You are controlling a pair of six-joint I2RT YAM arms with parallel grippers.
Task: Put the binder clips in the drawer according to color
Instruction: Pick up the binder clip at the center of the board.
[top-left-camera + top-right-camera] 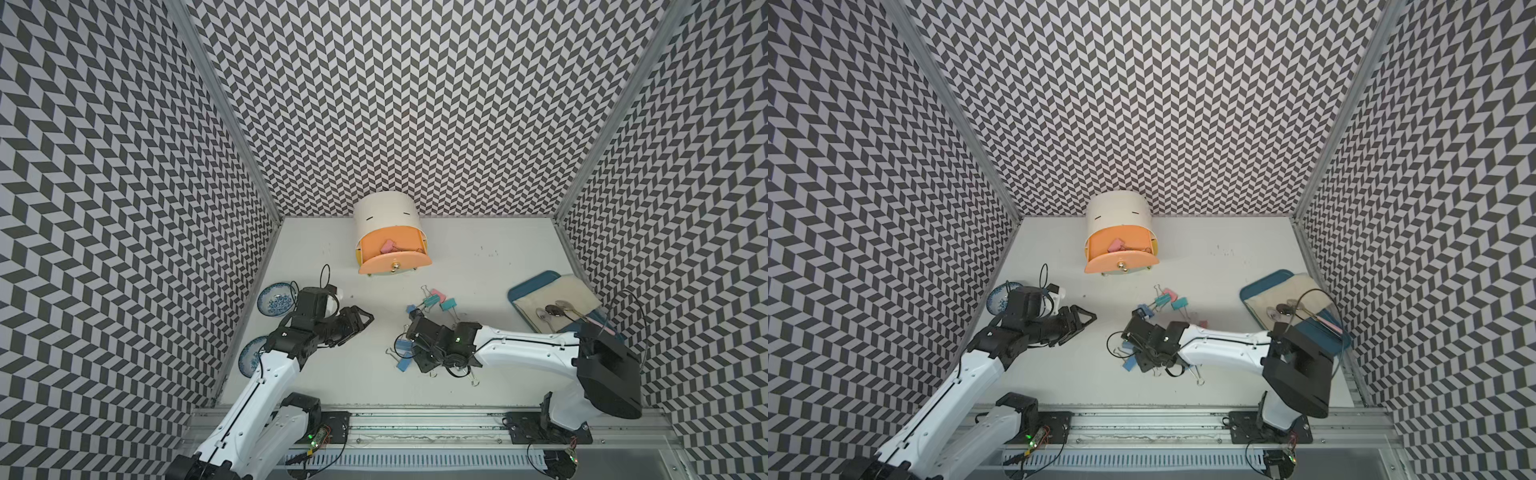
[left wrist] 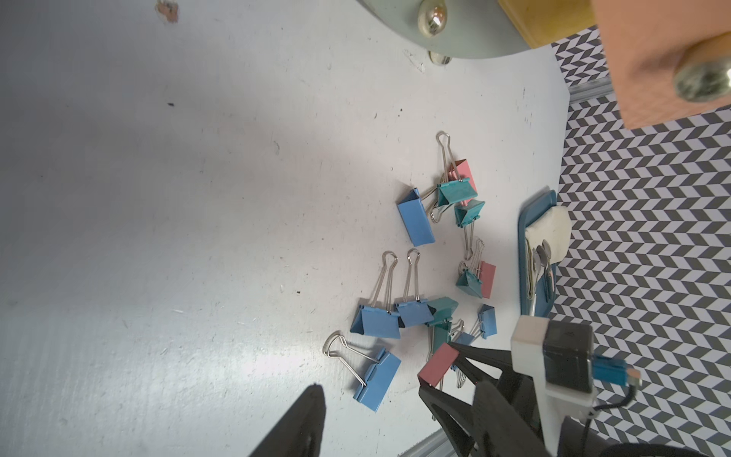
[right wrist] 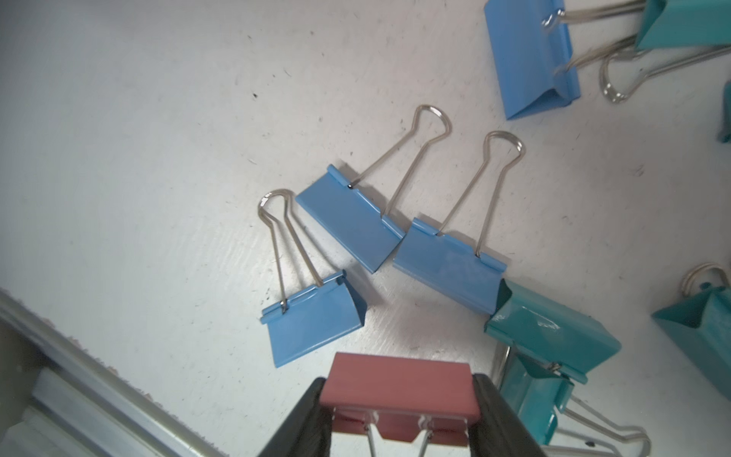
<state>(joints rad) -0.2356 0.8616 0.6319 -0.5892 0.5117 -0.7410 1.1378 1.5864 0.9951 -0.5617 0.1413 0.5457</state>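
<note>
1. Edges: the white tabletop (image 1: 478,249) is closed on three sides by chevron-patterned walls. A metal rail (image 3: 118,395) runs along its front edge, near the right pincer (image 3: 399,389).
2. Side occupancy: a blue tray (image 1: 534,279) carrying a cloth and spoons lies along the right wall. Two patterned dishes (image 1: 274,301) sit by the left wall, beside the left arm.
3. Open room: we find bare surface between the left pincer (image 1: 365,319) and the clip heap, and across the stretch in front of the drawer cabinet (image 1: 386,216).
4. The cabinet stands against the back wall. Its peach drawer (image 1: 395,266) is pulled out, with pink clips (image 1: 388,246) inside.
5. The binder clips (image 1: 436,299) lie in a loose heap of blue, teal and pink between the cabinet and the right arm.
6. The right pincer is clamped on a pink binder clip (image 3: 399,376), gripping the two ends of its body, wire handles pointing back toward the wrist. We cannot tell whether it is clear of the tabletop.
7. Three blue clips (image 3: 352,221) lie flat just beyond the held clip. A teal clip (image 3: 553,332) lies just beside it, touching the nearest blue one.
8. The left pincer has its jaws apart and empty, well apart from the heap.
</note>
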